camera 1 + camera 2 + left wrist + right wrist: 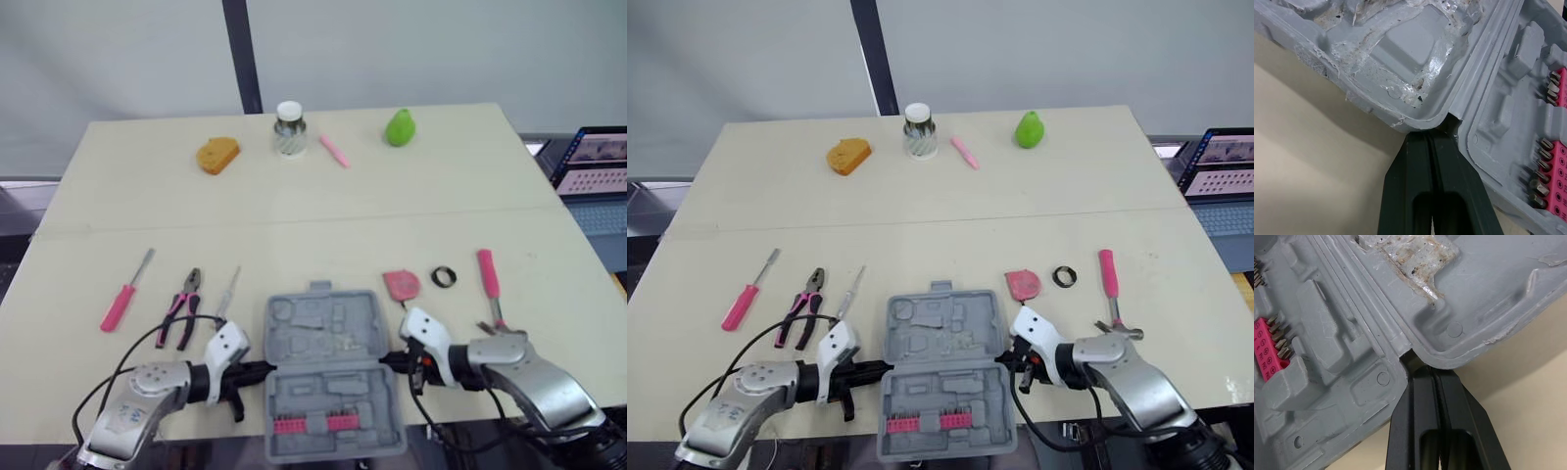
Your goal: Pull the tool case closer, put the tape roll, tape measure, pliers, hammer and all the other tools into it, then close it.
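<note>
We look down over a pale table [294, 220]. The grey tool case [323, 333] lies open and flat at the near edge, in the middle. Its far half shows empty moulded recesses, and its near half holds a row of pink bit holders [314, 424]. The left jaws are closed, finger against finger, their tips pushed into the notch at the left end of the case's hinge. The right jaws are closed the same way at the right end of the hinge. Neither pair grips anything. We judge the case is drawn close, or nearly so, and no loose tool is in it yet. Left of the case lie a pink-handled screwdriver [124, 293], the pliers [182, 307] and a thin screwdriver [228, 292] just beside the pliers. Right of it lie the pink tape measure [401, 285], the black tape roll [445, 277] just beside that, and the pink-handled hammer [487, 274]. All six are left to pack, and the lid is not yet shut. Along the far edge sit an orange bread-shaped object [217, 155], a jar [289, 128], a pink marker [334, 151] and a green pear [399, 127].
</note>
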